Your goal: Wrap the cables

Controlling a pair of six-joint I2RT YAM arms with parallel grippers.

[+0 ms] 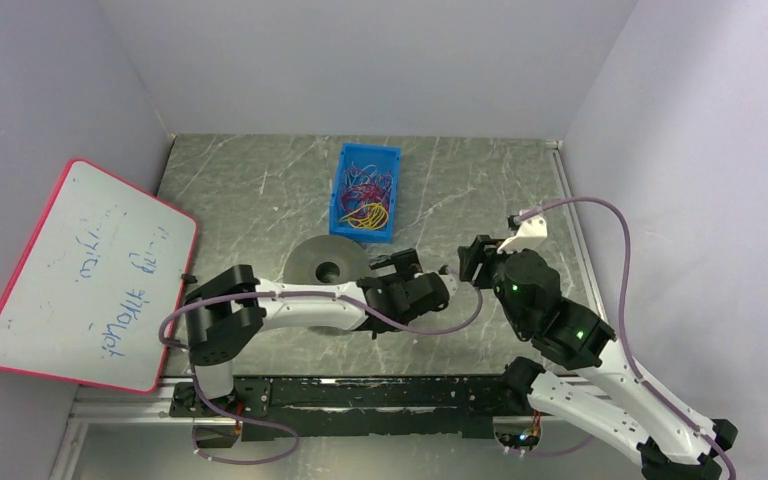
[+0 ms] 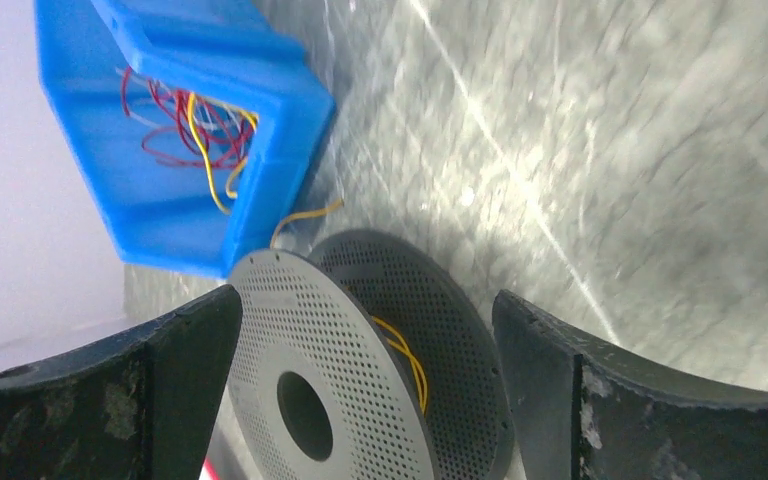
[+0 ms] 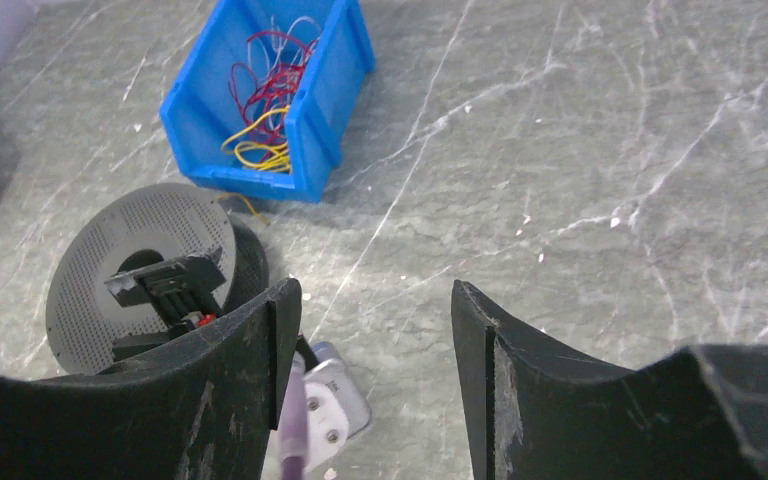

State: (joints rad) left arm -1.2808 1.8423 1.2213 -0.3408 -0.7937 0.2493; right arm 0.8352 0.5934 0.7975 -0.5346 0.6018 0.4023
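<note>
Left gripper (image 2: 360, 320) fingers fill the bottom of the left wrist view. The jaws are spread wide with nothing clamped. The grey perforated spool (image 2: 300, 330) lies flat on the table in the gap between them. Its near flange is just beside the left finger; can't tell if they touch.

Cables (image 3: 260, 110): most sit as a loose tangle inside the blue bin (image 3: 325, 110), red and purple on top and a yellow-orange coil at the near end. One yellow strand (image 2: 305, 213) sticks out from the spool onto the table, near the bin's corner. A few turns of yellow wire (image 2: 410, 360) lie on the spool core between the two flanges.

The spool sits just in front of the bin, near it but not touching. In the top view the left arm reaches across from the left, its wrist right beside the spool.

Right gripper (image 3: 370, 330) is moving, to the right of the left one, facing the spool and bin. Its jaws are partly open and holding nothing, with bare table showing in the gap.

Grey marbled table (image 1: 480, 190), pale walls on three sides. A red-framed whiteboard (image 1: 90, 275) with blue scribble leans at the left edge. Lilac hoses (image 1: 610, 220) loop along both arms.
</note>
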